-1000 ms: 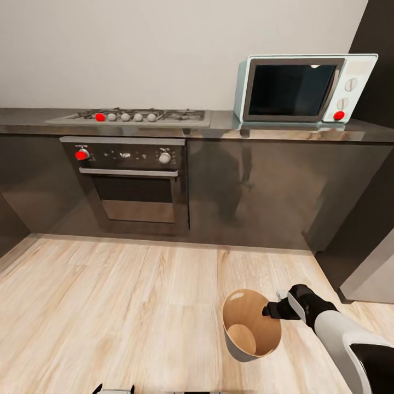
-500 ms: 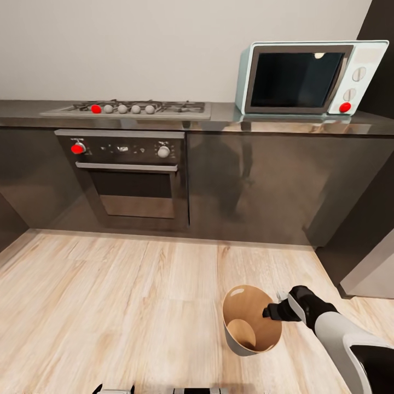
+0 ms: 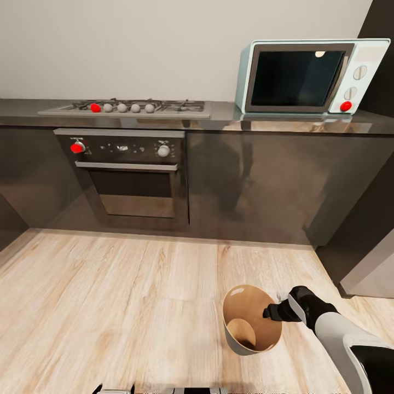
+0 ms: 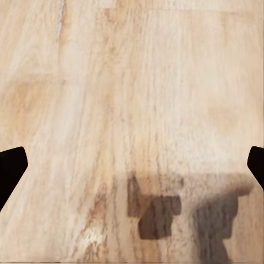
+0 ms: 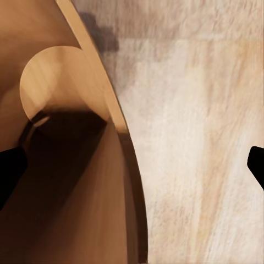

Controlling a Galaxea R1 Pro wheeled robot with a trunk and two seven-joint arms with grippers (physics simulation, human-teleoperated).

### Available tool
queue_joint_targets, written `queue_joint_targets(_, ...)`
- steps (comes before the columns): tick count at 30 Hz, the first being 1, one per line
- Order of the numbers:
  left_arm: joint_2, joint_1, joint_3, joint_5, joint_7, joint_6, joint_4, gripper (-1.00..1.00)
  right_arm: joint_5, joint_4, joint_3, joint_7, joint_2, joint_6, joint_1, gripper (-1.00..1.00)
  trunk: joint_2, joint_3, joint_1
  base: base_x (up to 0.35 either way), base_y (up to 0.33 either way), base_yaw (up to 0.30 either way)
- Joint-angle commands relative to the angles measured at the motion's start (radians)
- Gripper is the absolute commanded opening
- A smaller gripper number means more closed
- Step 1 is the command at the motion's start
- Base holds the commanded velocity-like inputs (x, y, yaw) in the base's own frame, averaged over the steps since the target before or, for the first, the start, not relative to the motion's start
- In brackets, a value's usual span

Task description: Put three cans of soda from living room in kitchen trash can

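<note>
The trash can, light grey outside and tan-brown inside, stands on the wood floor in the kitchen. My right gripper hangs at its right rim. In the right wrist view the right gripper is open, one dark fingertip over the inside of the trash can and the other over the floor, with the rim running between them. Over bare floor, the left gripper is open and holds nothing. No can of soda is in view; the bin's round bottom looks bare.
Ahead runs a dark counter with a gas hob, a built-in oven and a pale blue microwave. A grey fridge corner and a dark cabinet panel close in on the right. Light wood floor spreads left.
The whole head picture has shifted slightly, so the camera moved. The right gripper stays at the trash can's rim.
</note>
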Motion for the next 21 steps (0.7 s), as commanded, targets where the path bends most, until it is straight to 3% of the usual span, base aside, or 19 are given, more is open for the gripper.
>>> queue_joint_targets(1,0.0,0.0,0.0,0.0,0.0,0.0,0.0,1.0,0.0,0.0,0.0,0.0,0.0,0.0,0.0,1.0,0.0,-0.004,0.0,0.0,0.0,0.0)
queue_joint_targets(6,0.0,0.0,0.0,0.0,0.0,0.0,0.0,1.0,0.0,0.0,0.0,0.0,0.001,0.0,0.0,1.0,-0.001,-0.023,0.003,0.0,0.0,0.0)
queue_joint_targets(21,0.0,0.0,0.0,0.0,0.0,0.0,0.0,1.0,0.0,-0.001,0.0,0.0,0.001,0.0,0.0,1.0,-0.001,-0.023,0.003,0.0,0.0,0.0)
